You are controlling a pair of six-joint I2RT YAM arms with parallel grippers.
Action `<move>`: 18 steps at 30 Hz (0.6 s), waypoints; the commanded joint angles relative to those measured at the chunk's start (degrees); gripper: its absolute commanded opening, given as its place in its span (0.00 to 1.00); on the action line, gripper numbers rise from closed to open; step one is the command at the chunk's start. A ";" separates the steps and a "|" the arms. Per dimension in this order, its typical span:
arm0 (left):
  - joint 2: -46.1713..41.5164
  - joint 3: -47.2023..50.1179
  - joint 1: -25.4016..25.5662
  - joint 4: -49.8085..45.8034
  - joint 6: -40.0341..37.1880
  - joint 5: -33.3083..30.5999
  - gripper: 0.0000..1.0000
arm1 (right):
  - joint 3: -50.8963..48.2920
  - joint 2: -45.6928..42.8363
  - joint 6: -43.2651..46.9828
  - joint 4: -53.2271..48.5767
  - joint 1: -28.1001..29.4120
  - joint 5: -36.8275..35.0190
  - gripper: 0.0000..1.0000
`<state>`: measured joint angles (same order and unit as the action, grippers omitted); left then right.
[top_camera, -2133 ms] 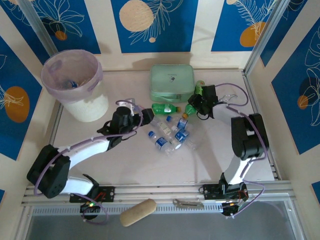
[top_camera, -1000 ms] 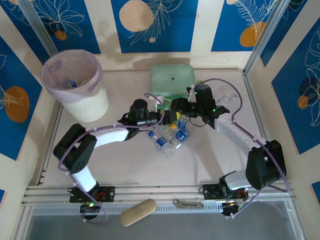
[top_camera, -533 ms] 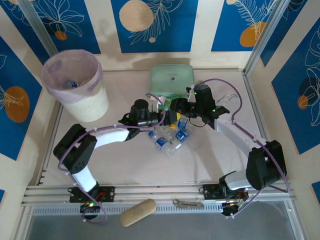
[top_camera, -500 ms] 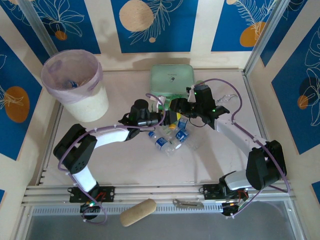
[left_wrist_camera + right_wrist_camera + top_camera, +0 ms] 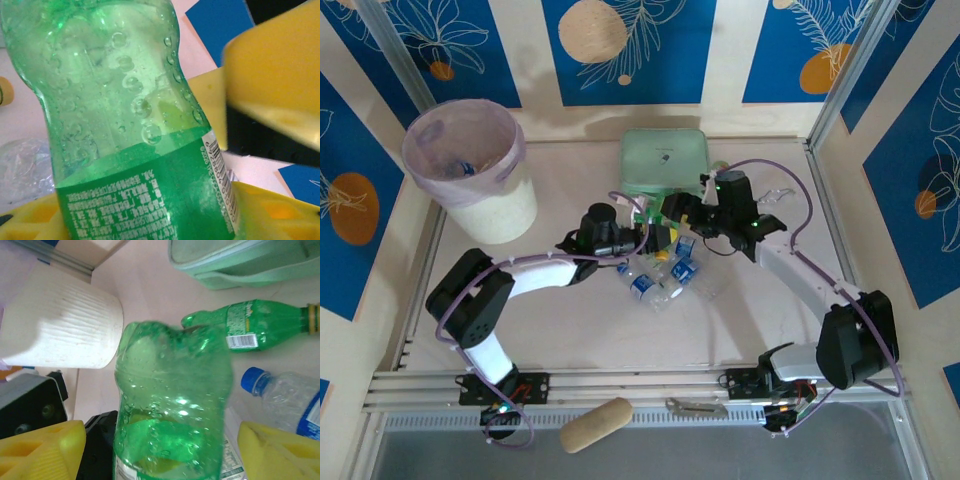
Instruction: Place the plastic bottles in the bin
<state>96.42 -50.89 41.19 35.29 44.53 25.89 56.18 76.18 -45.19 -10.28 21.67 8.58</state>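
Newly drawn together over the desk point(image 5: 620, 330): left hand point(image 5: 642, 232) clasping a green plastic bottle point(image 5: 125, 125), right hand point(image 5: 675, 212) grip unclear. Free right first, then swing to far-left round cream bin point(image 5: 505, 215).

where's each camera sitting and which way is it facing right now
Top external: fixed above and behind the arm bases, looking down at the table, bin and mint case; both arms show whole.
Left wrist: on the left arm, looking along the left jaws, closed on a green bottle.
Right wrist: on the right arm, facing the bin's side, the right jaws open either side of the green bottle.
Shared: top external and right wrist both hold the bin and mint case.
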 commanded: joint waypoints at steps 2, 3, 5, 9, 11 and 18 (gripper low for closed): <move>-3.00 1.32 -1.49 -1.31 -0.79 -1.61 0.59 | -3.17 -4.13 -2.71 0.60 -3.17 1.44 0.81; -3.62 1.25 -1.94 -2.43 -1.46 -1.74 0.59 | -3.86 -4.88 -3.12 0.86 -3.92 1.36 0.81; -5.00 0.65 -3.03 -5.77 -3.22 -1.98 0.59 | -4.95 -6.13 -3.68 1.30 -5.12 1.04 0.81; -8.40 -4.93 -6.21 -19.59 -10.68 -2.05 0.59 | -6.38 -7.80 -4.40 1.92 -6.44 0.26 0.82; -9.55 -10.32 -8.08 -29.11 -15.59 -2.20 0.59 | -6.47 -7.76 -4.45 2.11 -6.46 0.22 0.82; -12.83 -27.97 -17.29 -52.78 -29.88 -10.40 0.59 | -7.19 -6.67 -4.95 3.36 -6.38 1.16 0.82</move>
<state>86.59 -73.30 27.73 -4.56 23.11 20.01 49.80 69.47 -49.34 -8.19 15.35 8.49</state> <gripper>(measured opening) 0.595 0.822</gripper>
